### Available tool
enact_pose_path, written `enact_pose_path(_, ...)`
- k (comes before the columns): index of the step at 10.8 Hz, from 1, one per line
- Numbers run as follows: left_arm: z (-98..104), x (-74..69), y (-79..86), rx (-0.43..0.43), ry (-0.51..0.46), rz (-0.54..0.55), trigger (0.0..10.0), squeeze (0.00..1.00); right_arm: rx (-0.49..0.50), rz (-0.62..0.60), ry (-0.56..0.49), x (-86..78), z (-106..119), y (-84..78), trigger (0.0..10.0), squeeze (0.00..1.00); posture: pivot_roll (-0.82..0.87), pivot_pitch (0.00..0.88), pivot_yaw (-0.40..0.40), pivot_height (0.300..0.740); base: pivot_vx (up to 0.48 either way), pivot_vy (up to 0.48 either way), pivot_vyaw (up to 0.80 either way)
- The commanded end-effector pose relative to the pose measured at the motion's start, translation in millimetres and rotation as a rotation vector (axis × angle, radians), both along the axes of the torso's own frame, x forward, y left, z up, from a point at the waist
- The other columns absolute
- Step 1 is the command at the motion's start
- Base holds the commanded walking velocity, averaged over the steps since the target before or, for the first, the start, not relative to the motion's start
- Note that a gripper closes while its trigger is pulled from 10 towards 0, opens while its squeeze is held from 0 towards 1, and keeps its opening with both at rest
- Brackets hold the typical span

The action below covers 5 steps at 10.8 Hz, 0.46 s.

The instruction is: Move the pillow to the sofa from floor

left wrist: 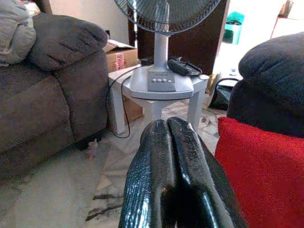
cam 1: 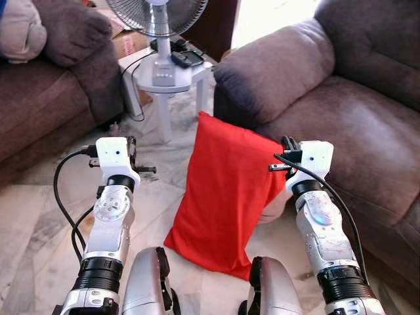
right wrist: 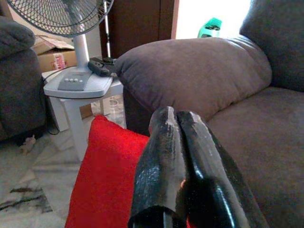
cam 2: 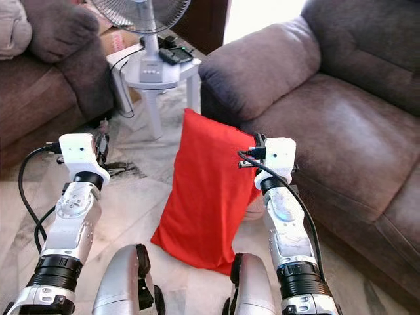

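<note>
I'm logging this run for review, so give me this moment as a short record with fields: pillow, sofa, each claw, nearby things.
pillow: red pillow standing on the marble floor, leaning against the front of the brown sofa
target: sofa seat, bare, on the robot's right
left claw: left claw shut, holding nothing, raised left of the pillow
right claw: right claw shut, at the pillow's right edge; grasp not confirmed
nearby: fan on a white side table behind the pillow; second sofa on the left
task state: pillow not yet on the sofa

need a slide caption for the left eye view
Red pillow stands on the floor against the brown sofa, between the left gripper and right gripper.
</note>
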<state>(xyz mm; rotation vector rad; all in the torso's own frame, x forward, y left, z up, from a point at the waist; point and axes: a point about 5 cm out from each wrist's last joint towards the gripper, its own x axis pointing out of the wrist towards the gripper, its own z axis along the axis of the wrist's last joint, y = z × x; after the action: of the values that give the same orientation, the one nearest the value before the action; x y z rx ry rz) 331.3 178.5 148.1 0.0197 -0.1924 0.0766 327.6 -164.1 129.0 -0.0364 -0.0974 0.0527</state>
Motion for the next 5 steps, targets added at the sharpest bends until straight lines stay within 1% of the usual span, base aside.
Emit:
enact_pose_path(1, -5.7, -0.5, 0.4, 0.021, 0.033, 0.002, 10.0, 0.0, 0.008, -0.003, 0.024, -0.3, -4.2, -0.9, 10.0, 0.0, 0.05, 0.157, -0.057, 0.577, 0.0, 0.0, 0.0)
enact_pose_path(3, -6.8, -0.3, -0.8, 0.026, 0.039, 0.001, 10.0, 0.0, -0.016, 0.011, 0.023, -0.5, -3.9, 0.6, 10.0, 0.0, 0.05, 0.158, -0.057, 0.577, 0.253, 0.0, 0.0)
enact_pose_path(4, -7.3, -0.8, -1.4, 0.053, 0.04, 0.003, 10.0, 0.0, -0.055, 0.017, 0.029, -0.8, -5.1, 2.4, 10.0, 0.0, 0.05, 0.159, -0.056, 0.577, 0.247, -0.394, 0.8)
enact_pose_path(5, -7.9, -0.9, -1.1, 0.056, 0.045, 0.007, 10.0, 0.0, -0.028, 0.013, 0.028, -1.1, -5.6, 2.5, 10.0, 0.0, 0.05, 0.16, -0.056, 0.577, 0.0, -0.416, 0.8)
